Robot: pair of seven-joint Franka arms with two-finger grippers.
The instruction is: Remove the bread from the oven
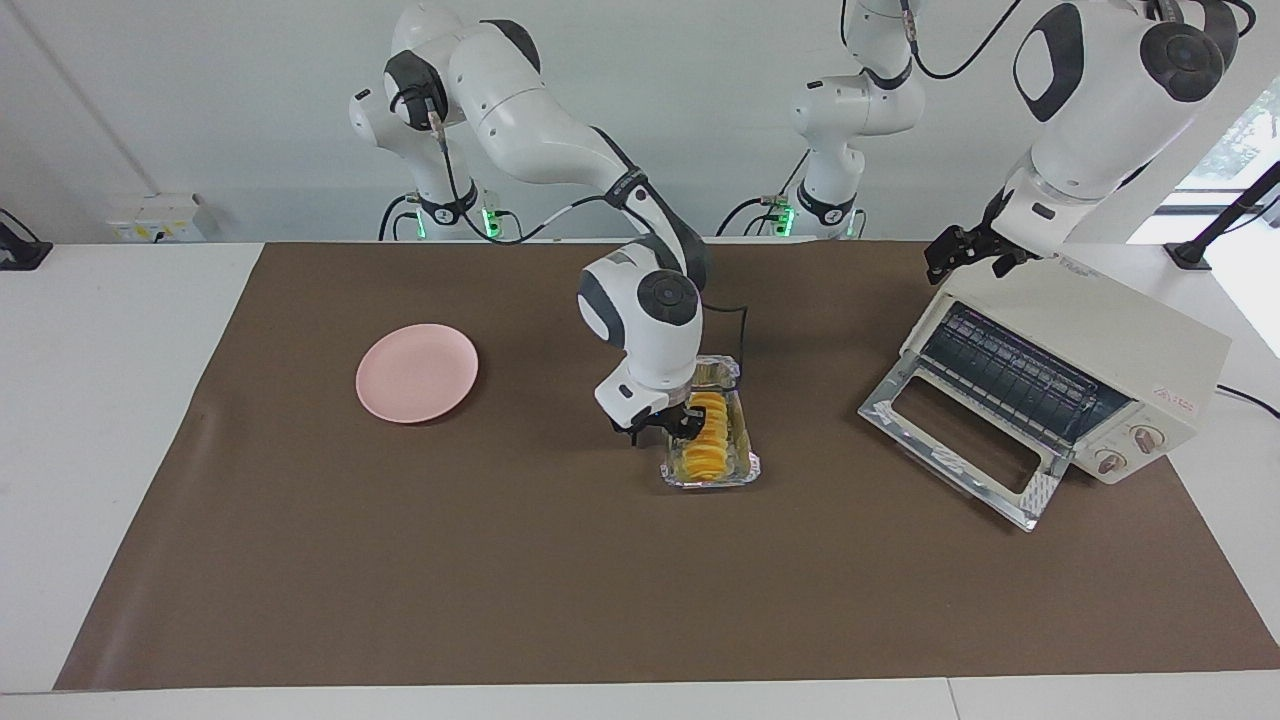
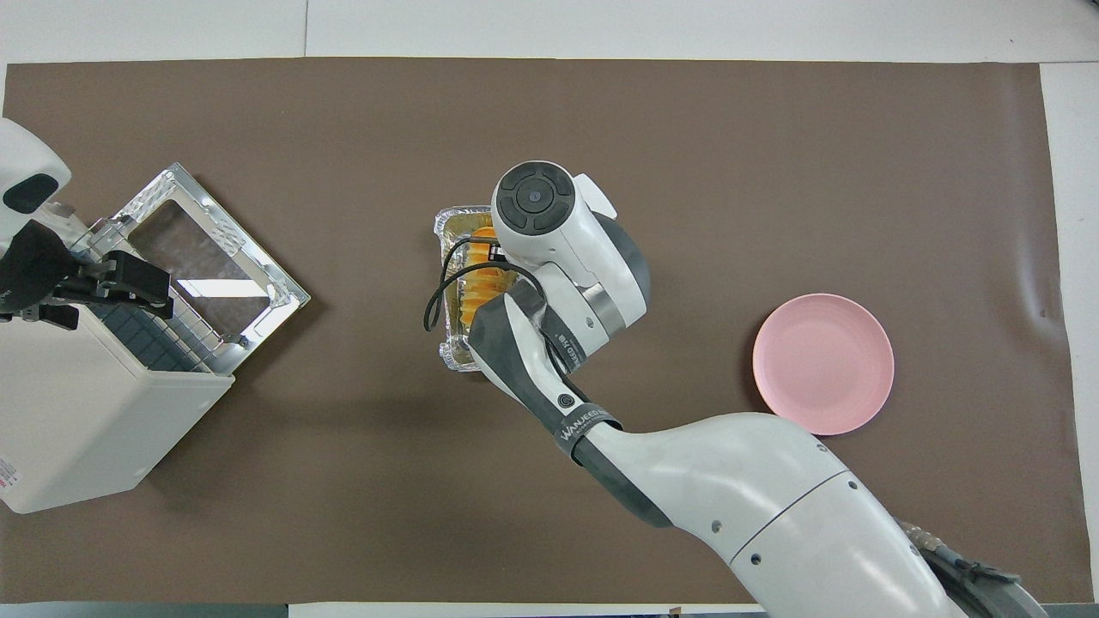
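The bread (image 1: 708, 436), a ridged golden-yellow loaf, lies in a crinkled silver foil tray (image 1: 742, 468) on the brown mat at the middle of the table, outside the oven. My right gripper (image 1: 668, 425) is down at the tray, at the middle of the loaf. In the overhead view the right hand covers part of the bread (image 2: 481, 285). The cream-white oven (image 1: 1100, 330) stands at the left arm's end with its glass door (image 1: 960, 440) dropped open and its rack bare. My left gripper (image 1: 968, 262) is open and empty over the oven's top corner.
A pink plate (image 1: 417, 372) lies empty on the mat toward the right arm's end, also seen in the overhead view (image 2: 822, 363). The oven's open door (image 2: 215, 232) juts out toward the tray (image 2: 451, 225). The brown mat (image 1: 500, 580) covers most of the table.
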